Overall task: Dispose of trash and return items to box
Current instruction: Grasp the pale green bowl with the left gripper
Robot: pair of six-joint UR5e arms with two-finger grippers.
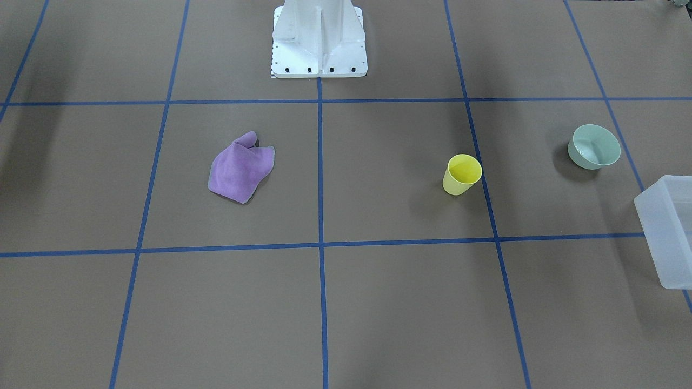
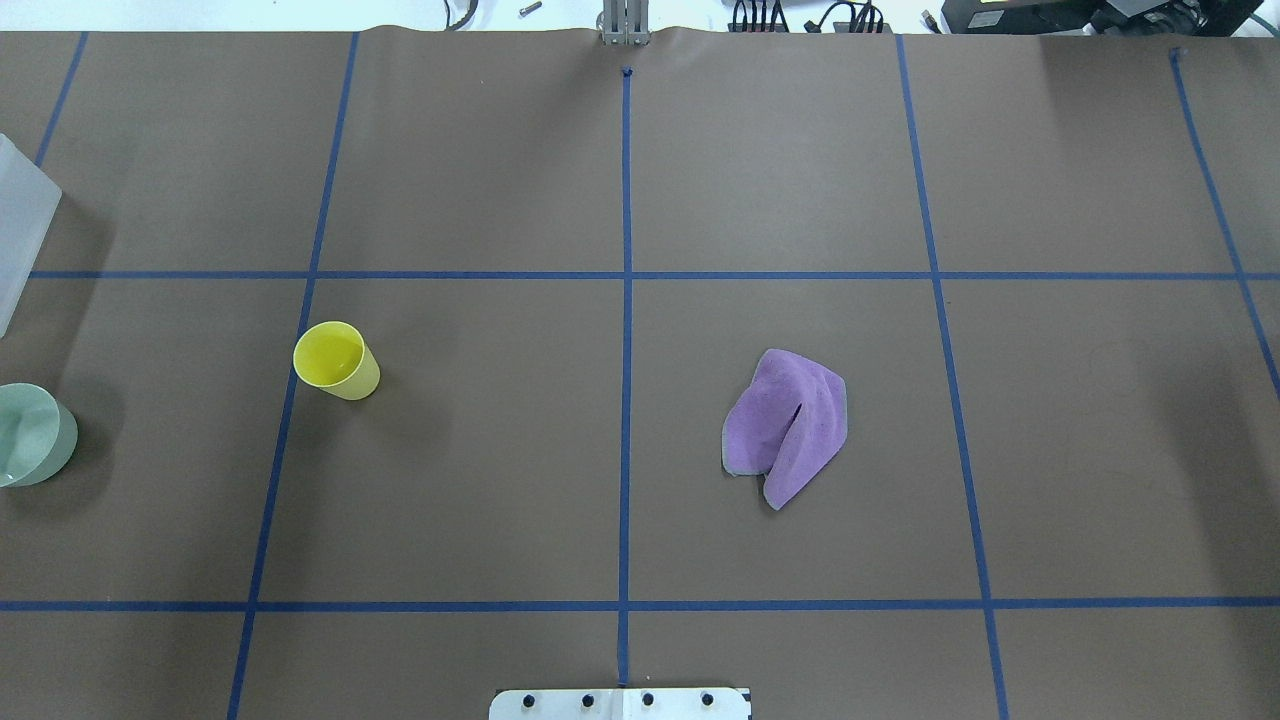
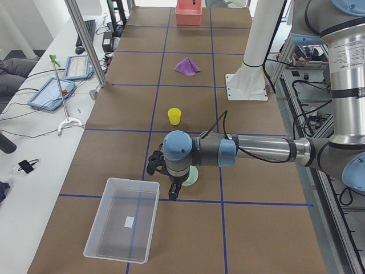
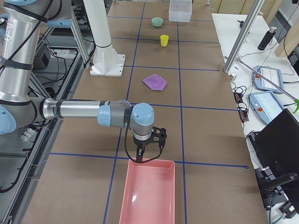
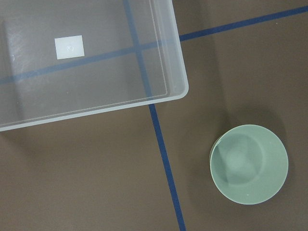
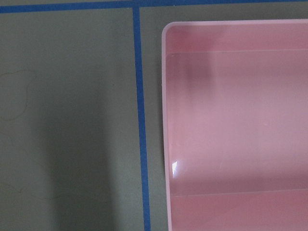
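Plainly, the layout sorts the work by side. The box [image 5: 179, 82] sits at the bench [image 1: 378, 302] end on the robot's left. The mint-green bowl [image 5: 249, 164] is near the box's corner but apart from it, and the yellow cup [image 1: 462, 174] stands upright further in toward the middle. Both items are outside the box, so I judge neither is returned yet. The purple cloth [image 1: 241, 168] lies crumpled on the robot's right half, and a pink tray [image 6: 165, 120] sits at that end. That suggests the cloth is the trash and the tray its bin, though nothing marks them so.

Each arm hangs over its own end of the bench. The left fingers [image 3: 174, 191] hover by the bowl and close to the box, a sensible spot to begin with the nearest item. The right fingers [image 4: 138, 153] hover at the tray's near rim. I see nothing carried by either.

As for what is hard to read, both sets of fingers appear only in the side views, small and dark. They are spread apart, though neither wrist camera shows its own fingers. The left arm covers part of the bowl in the left side view. The overhead view cuts off the bowl and box at its left edge and misses the tray. The front view crops the box and shows no arm. A small white label [image 5: 70, 47] shows on the box floor, its print too faint to read.
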